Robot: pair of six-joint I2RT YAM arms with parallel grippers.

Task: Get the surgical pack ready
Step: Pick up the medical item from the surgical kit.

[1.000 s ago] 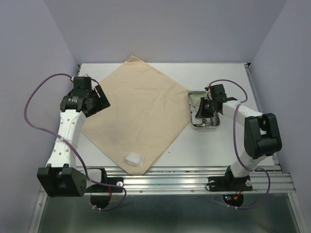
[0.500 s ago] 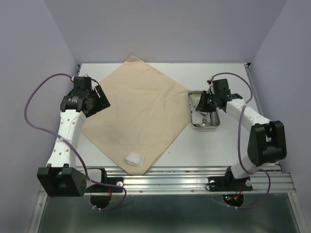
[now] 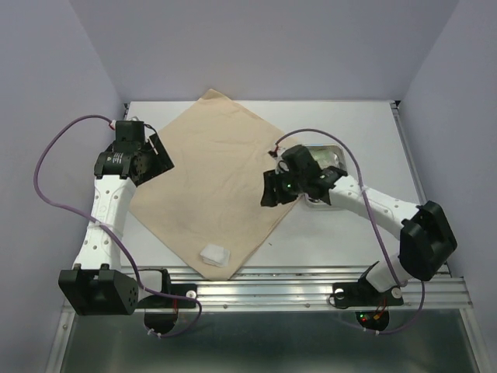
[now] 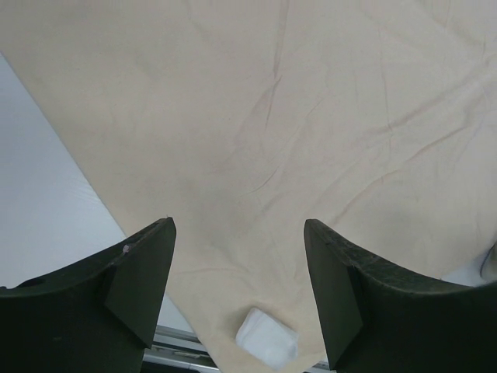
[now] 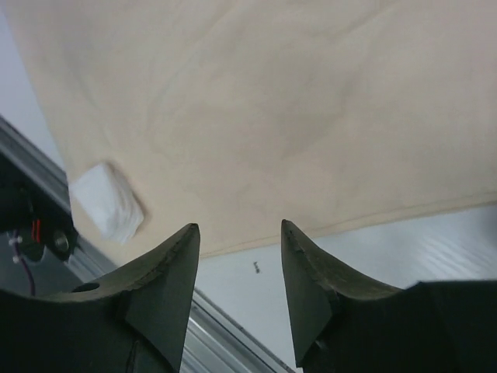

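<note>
The beige cloth (image 3: 221, 175) lies spread as a diamond on the white table. A white gauze pad (image 3: 215, 254) rests on its near corner. The steel tray (image 3: 332, 153) stands right of the cloth, mostly covered by my right arm; scissors and forceps are hidden. My right gripper (image 3: 269, 192) hangs open and empty over the cloth's right edge (image 5: 349, 221); the right wrist view shows the gripper (image 5: 240, 225), the cloth and the gauze pad (image 5: 106, 202). My left gripper (image 3: 161, 158) is open and empty above the cloth's left edge. In the left wrist view the gripper (image 4: 238, 224) frames cloth (image 4: 256, 116) and gauze pad (image 4: 266, 340).
An aluminium rail (image 3: 311, 281) runs along the table's near edge, just past the cloth's near corner. Purple walls close in the back and sides. Bare white table (image 5: 419, 249) lies between the cloth and the tray, with a small dark speck (image 5: 256, 268) on it.
My right arm has swung left from the tray to the cloth's right edge, and its jaws have opened. The left arm has barely shifted.
</note>
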